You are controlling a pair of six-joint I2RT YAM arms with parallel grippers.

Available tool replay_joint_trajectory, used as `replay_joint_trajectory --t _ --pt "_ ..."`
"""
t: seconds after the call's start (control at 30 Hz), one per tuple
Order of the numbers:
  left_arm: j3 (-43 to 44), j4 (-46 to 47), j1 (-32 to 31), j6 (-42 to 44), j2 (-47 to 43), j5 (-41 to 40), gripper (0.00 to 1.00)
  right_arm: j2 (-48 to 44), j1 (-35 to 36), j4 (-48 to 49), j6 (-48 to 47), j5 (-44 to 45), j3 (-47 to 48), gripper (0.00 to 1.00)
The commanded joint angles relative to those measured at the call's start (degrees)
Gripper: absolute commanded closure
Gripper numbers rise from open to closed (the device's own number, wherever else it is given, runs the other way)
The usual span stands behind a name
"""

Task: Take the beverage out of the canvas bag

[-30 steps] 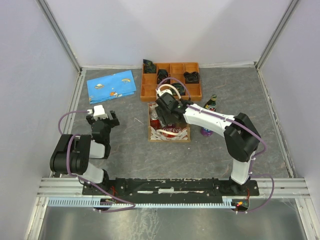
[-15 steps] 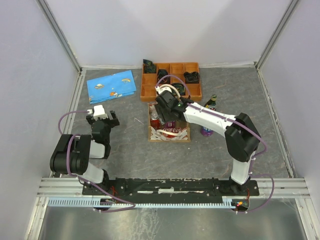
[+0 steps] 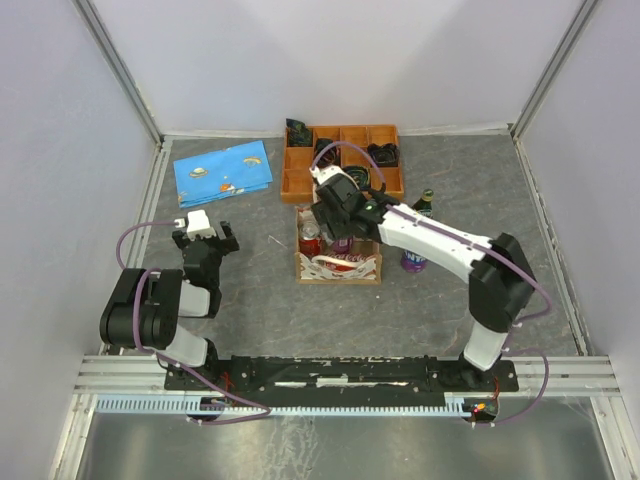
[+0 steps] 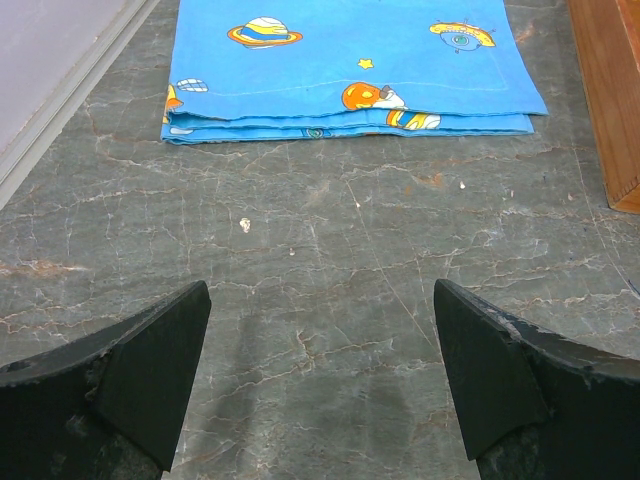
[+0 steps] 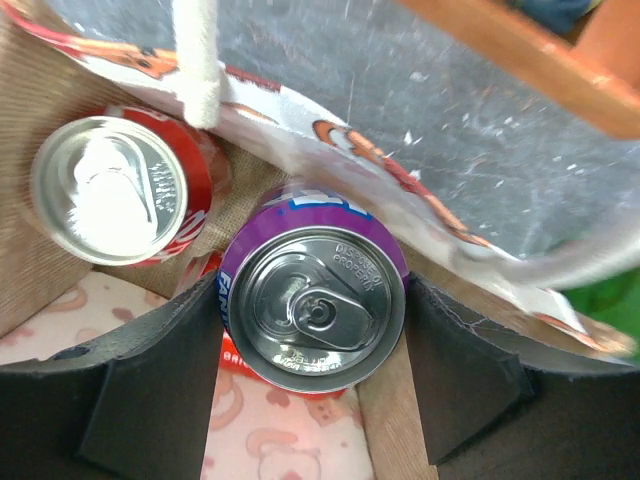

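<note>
Your right claw point(image 5: 314, 335) is narrowed onto the purple can point(image 5: 315, 300), a finger pressed to each side just under the rim, so it appears to have a firm hold. The can is already rising off the floor of the canvas bag point(image 5: 352, 165), against the far wall, with the red can point(image 5: 110, 190) just beside it and a cream handle point(image 5: 196, 60) hanging over that side of the opening. Keep lifting straight up along the can's axis. Any tilt is likely to drag the soft wall or knock the red can over. The metal is smooth, so hold the squeeze steady and rise slowly. Watch whether the bag rises with it, since the fabric is light and nothing pins it down. Clear the rim and the handle loops fully before you carry the can sideways, and steer away from the orange tray point(image 5: 520, 55) behind the bag. Your left claw point(image 4: 320, 385) is wide open and empty over the table point(image 4: 330, 260), near the blue cloth point(image 4: 350, 60), and free to steady the bag if needed.
</note>
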Motion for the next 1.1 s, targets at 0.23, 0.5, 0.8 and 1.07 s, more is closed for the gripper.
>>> replay_joint_trajectory --t 0.23,0.5,0.8,1.07 --pt "1.3 2.2 0.1 0.2 0.2 -0.5 0.01 -19.5 0.1 10.3 -9.5 11.9 5.8 1.00" --pt "1.2 2.2 0.1 0.3 0.2 -0.5 0.01 -18.9 -7.7 14.5 -9.6 14.1 3.2 1.00" --pt "1.3 2.2 0.1 0.2 0.2 -0.5 0.01 -12.8 -16.4 14.2 -6.7 8.5 3.8 1.00" --pt "1.2 2.3 0.1 0.2 0.2 -0.5 0.01 -8.2 -17.2 13.5 -4.5 6.7 -0.1 1.00"
